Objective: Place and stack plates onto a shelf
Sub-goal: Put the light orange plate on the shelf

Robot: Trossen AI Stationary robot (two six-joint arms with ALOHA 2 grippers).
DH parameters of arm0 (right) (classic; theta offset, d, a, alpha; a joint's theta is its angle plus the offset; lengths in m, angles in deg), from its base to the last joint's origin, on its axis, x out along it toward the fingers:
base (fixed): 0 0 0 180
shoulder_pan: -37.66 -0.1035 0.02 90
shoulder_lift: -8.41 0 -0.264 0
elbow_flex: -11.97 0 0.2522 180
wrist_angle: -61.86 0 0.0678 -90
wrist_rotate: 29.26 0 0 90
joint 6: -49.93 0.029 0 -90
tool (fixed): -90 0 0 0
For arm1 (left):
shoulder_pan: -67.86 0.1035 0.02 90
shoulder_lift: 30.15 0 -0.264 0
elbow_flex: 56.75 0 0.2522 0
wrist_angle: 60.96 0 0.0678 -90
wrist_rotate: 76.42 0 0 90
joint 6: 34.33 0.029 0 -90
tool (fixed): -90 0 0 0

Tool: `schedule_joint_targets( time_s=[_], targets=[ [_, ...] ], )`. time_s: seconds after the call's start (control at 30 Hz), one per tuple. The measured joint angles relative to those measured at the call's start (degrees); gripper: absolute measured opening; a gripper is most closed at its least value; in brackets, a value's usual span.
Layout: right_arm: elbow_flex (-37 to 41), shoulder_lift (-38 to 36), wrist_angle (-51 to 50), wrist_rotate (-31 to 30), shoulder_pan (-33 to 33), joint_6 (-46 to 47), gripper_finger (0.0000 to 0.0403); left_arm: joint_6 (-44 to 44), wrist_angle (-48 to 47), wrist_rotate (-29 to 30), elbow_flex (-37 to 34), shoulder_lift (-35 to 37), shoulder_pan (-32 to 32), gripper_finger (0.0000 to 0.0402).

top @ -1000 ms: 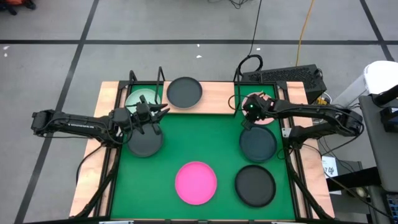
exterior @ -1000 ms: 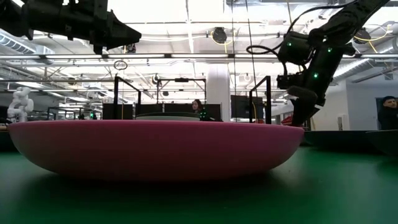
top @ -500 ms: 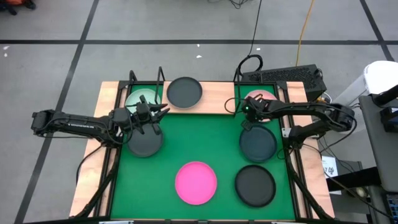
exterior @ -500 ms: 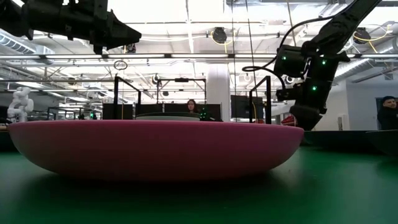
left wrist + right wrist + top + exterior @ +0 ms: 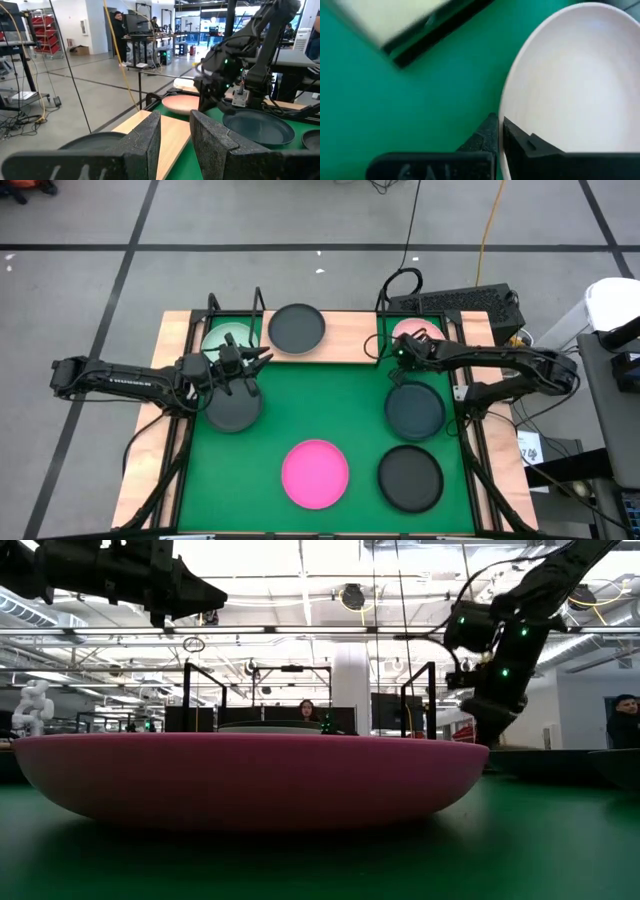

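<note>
The pale pink plate [image 5: 416, 332] is at the right end of the wooden shelf [image 5: 345, 342], and my right gripper [image 5: 400, 358] is shut on its near-left rim. A dark plate lies on the shelf, and a mint green plate [image 5: 226, 340] lies on the mat to its left. My left gripper [image 5: 250, 365] is open and empty above another dark plate [image 5: 232, 410] on the green mat [image 5: 330, 405]. The magenta plate [image 5: 315, 473] and two more dark plates [image 5: 415, 410] [image 5: 410, 478] lie on the mat. The white plate is not seen. My right gripper pinches the pale pink plate's rim [image 5: 506, 112] between its two fingers, one finger [image 5: 522, 145] on the inner face and one [image 5: 482, 137] on the outer. The fingers slant down from the near-left side. Whether the plate rests on the shelf, I cannot tell.
Black wire uprights [image 5: 235, 305] [image 5: 395, 290] stand at the shelf's ends. Black rails [image 5: 470, 450] run along the mat's sides. The magenta plate [image 5: 250, 780] fills the low view. People stand in the room beyond the table [image 5: 120, 32].
My right gripper has just closed on the pale pink plate's rim. My left arm has kept still.
</note>
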Motion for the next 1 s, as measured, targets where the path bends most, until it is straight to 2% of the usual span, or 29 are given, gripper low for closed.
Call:
schedule_joint_targets(
  time_s=[0.2, 0.43, 0.7, 0.93, 1.0],
  targets=[
    [-3.0, -8.0, -1.2, -9.6, 0.0, -0.8, 0.0001, -0.7, -0.1, 0.0, 0.0, 0.0, 0.0, 0.0111],
    [-11.1, -12.4, 3.6, -11.3, -0.5, -8.6, 0.0001, -0.9, -0.1, 0.0, 0.0, 0.0, 0.0, 0.0111],
    [-19.3, -8.1, 16.7, 1.7, -4.2, -19.6, 0.0, -0.7, 0.0, 0.0, 0.0, 0.0, 0.0, 0.0111],
    [-25.5, 2.6, 19.9, 9.8, -7.7, -27.9, 0.0, -0.7, 0.0, 0.0, 0.0, 0.0, 0.0, 0.0111],
    [-26.5, 6.2, 19.7, 10.1, -8.6, -29.7, 0.0, -0.3, 0.0, 0.0, 0.0, 0.0, 0.1, 0.0111]
  ],
)
